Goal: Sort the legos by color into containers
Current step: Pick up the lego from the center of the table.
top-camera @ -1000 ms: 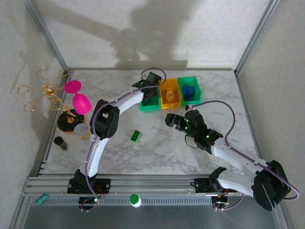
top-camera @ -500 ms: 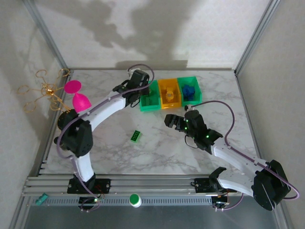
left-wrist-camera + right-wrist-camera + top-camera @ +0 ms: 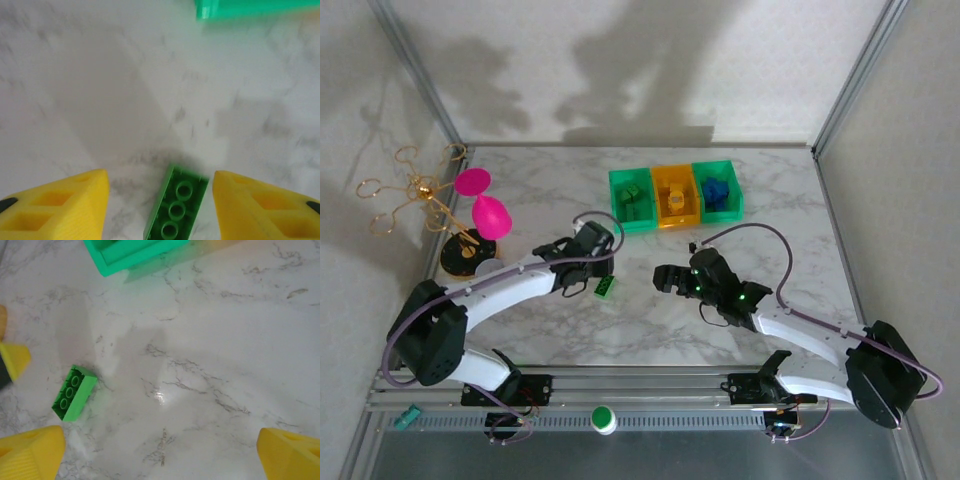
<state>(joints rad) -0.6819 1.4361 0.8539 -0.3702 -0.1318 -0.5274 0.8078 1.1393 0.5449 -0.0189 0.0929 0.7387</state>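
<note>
Overhead, left gripper point(image 3: 598, 278) over green lego point(image 3: 176, 210); wrist close-up: jaws apart, seemingly clear of it; right gripper point(image 3: 665, 278) wide.

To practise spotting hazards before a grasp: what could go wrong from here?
The green brick lies skewed between the open fingers of the left gripper, so closing may twist or push it away. The right gripper hangs open close by, so the arms might bump.

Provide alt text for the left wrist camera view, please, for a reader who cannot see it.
A green lego lies on the white marble table between the open yellow fingers of the left gripper, not yet gripped. A corner of a green container shows at the top right edge.
</note>
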